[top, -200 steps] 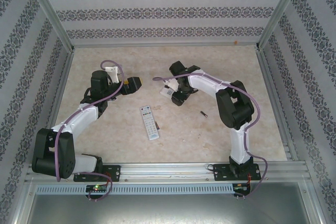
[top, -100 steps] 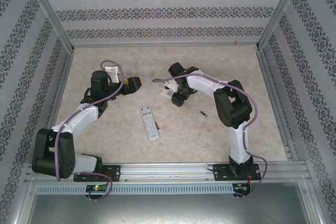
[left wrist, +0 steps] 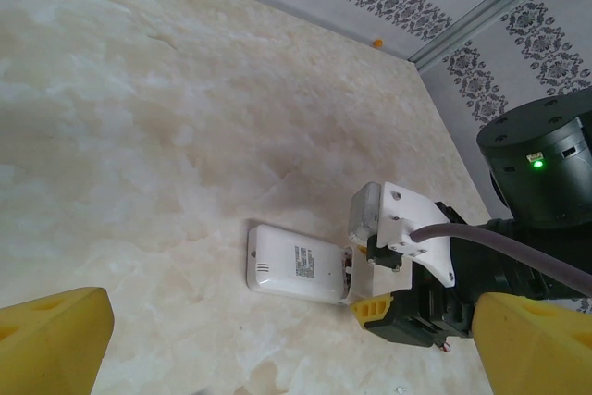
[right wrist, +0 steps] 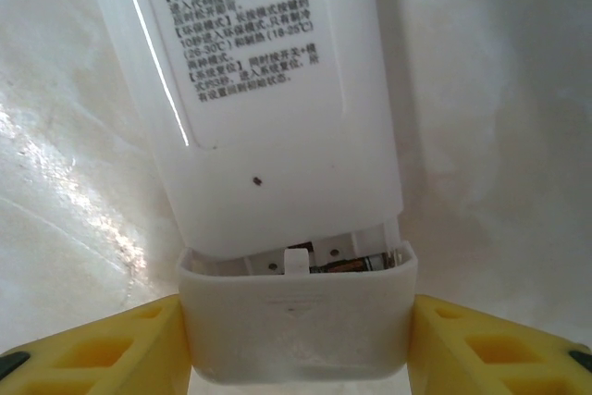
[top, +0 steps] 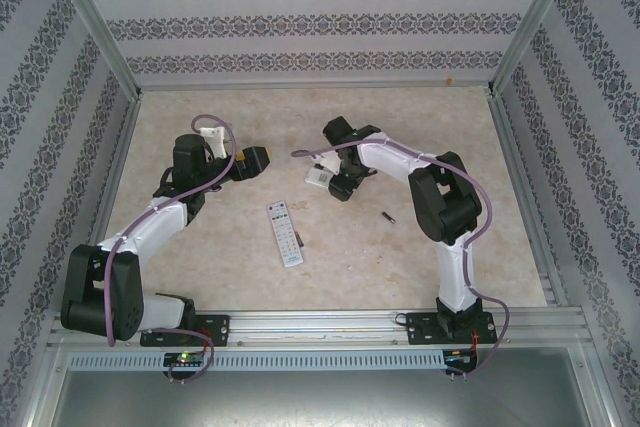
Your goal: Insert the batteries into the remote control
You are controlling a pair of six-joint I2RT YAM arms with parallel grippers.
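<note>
Here, closest to the arm bases, a long white plastic remote control with rows of buttons (top: 284, 234) lies face up on the beige marbled tabletop (top: 200, 237), between the two arms. A tiny slim dark battery (top: 301, 241) lies just beside its right edge. A second dark battery (top: 387, 216) lies apart to the right, near the right arm's elbow.

Farther out, the right gripper (top: 335, 182) is down at the table on a plain white remote control (top: 318, 177) that lies label side up. In the right wrist view its yellow fingers (right wrist: 102, 349) are clamped against both sides of the white plastic battery cover (right wrist: 296, 321), which sits slid partly off the end of that remote. The gap shows metal contacts (right wrist: 342, 261) in the compartment; whether a battery lies inside cannot be told. The left wrist view shows the same remote (left wrist: 296, 270) flat on the table with the right gripper at its end.

To the left, at about the same depth, the left gripper (top: 255, 160) hangs above the table, pointing toward that remote. Its yellow fingers (left wrist: 51, 339) are released and spread wide.

At the far edge a small orange dot (top: 452, 78) sits by the wall.
</note>
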